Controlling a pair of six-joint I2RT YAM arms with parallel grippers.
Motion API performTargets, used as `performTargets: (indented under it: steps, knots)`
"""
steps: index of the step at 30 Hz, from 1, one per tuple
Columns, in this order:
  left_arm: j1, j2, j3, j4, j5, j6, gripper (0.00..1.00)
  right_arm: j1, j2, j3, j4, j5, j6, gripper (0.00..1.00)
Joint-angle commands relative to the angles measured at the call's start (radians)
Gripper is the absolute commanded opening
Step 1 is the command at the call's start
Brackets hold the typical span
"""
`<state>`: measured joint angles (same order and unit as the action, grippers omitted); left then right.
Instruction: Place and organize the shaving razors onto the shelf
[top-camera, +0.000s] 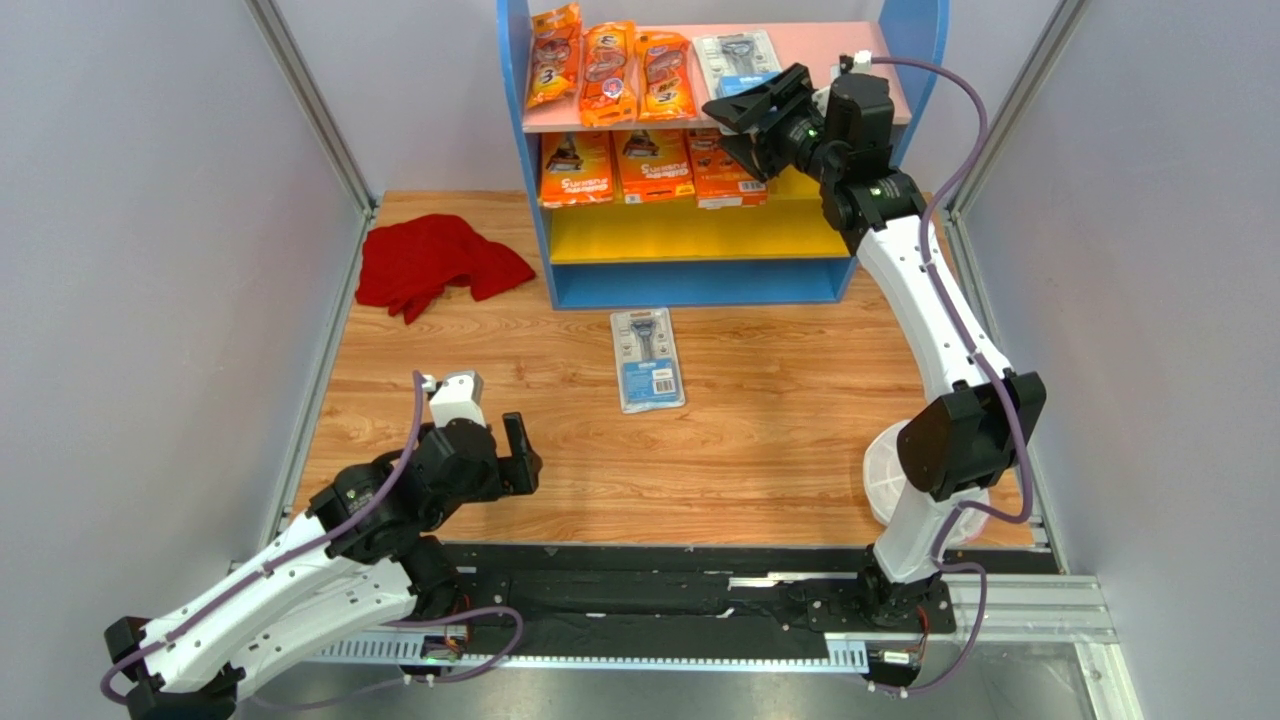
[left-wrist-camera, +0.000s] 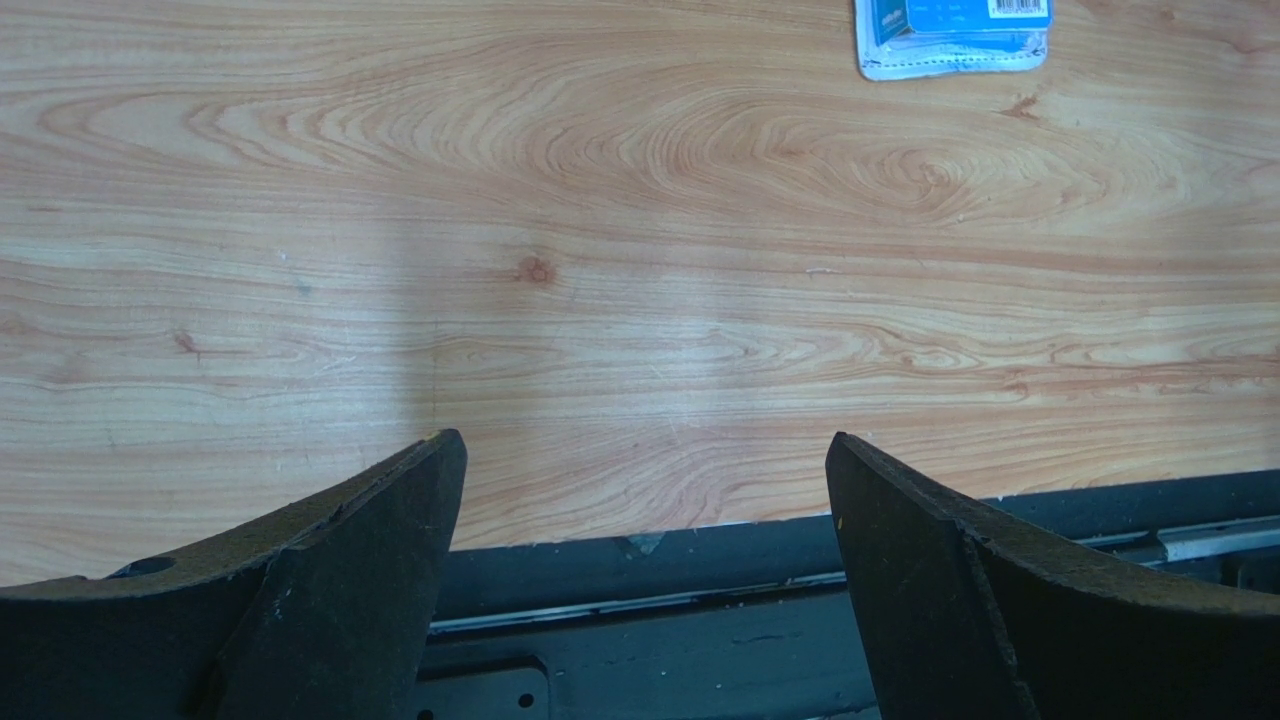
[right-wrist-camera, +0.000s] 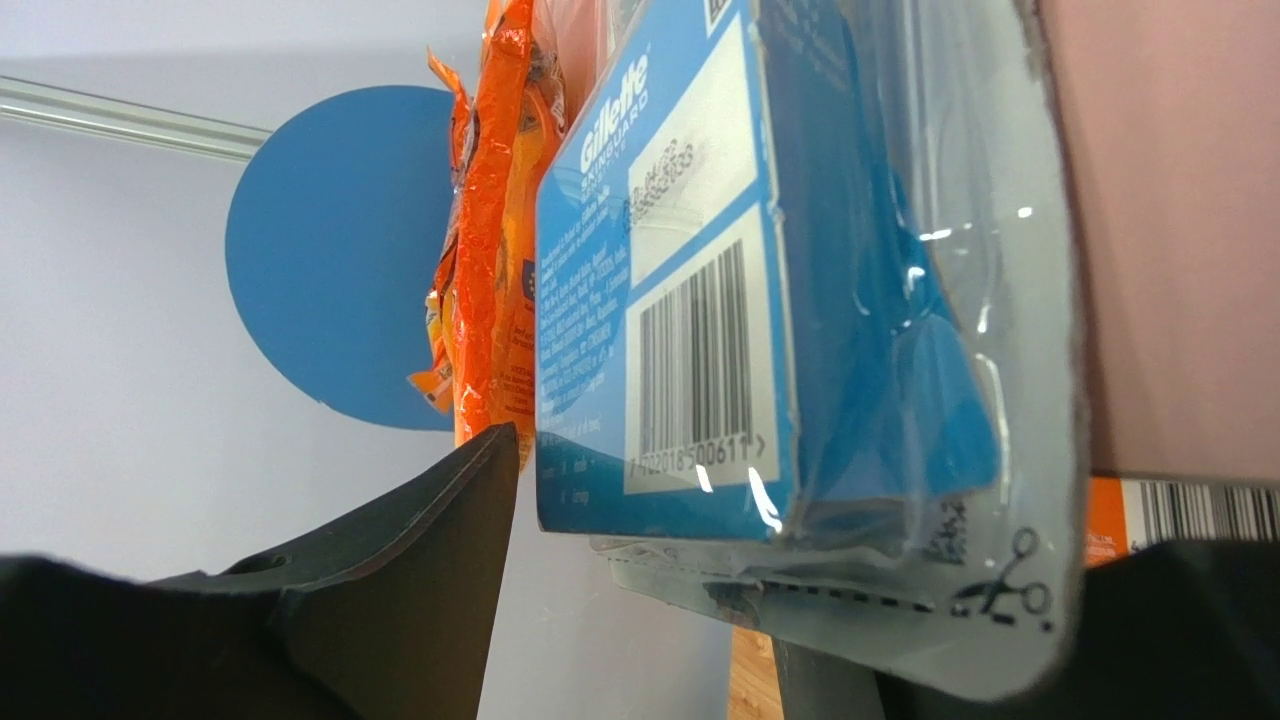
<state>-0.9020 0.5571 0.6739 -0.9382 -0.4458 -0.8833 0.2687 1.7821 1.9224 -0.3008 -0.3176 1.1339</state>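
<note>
tool on left (left-wrist-camera: 643, 450) gapes apart; right tool (top-camera: 756, 108) straddles blister card (right-wrist-camera: 706, 300), grip unclear.

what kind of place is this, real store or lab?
Looks like a lab robot cell staged as a mock shop, not a real store: plain grey panel walls in metal framing close around a wooden table, with a small brightly coloured shelf stocked with razor packs.

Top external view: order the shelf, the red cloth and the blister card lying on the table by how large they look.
1. shelf
2. red cloth
3. blister card
The gaps are plain, with no ties.
</note>
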Motion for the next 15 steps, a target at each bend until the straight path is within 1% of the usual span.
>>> performTargets:
  steps: [1, 10, 15]
  knots:
    - [-0.002, -0.005, -0.002, 0.024, 0.004, 0.021, 0.99, 0.01, 0.02, 0.052, 0.04, -0.04, 0.021, 0.61]
    - [-0.002, -0.005, -0.004, 0.024, 0.007, 0.02, 0.99, 0.029, 0.057, 0.084, 0.072, -0.044, 0.046, 0.61]
    - [-0.002, -0.008, -0.004, 0.024, 0.009, 0.018, 0.99, 0.029, 0.01, 0.011, 0.089, -0.034, 0.03, 0.61]
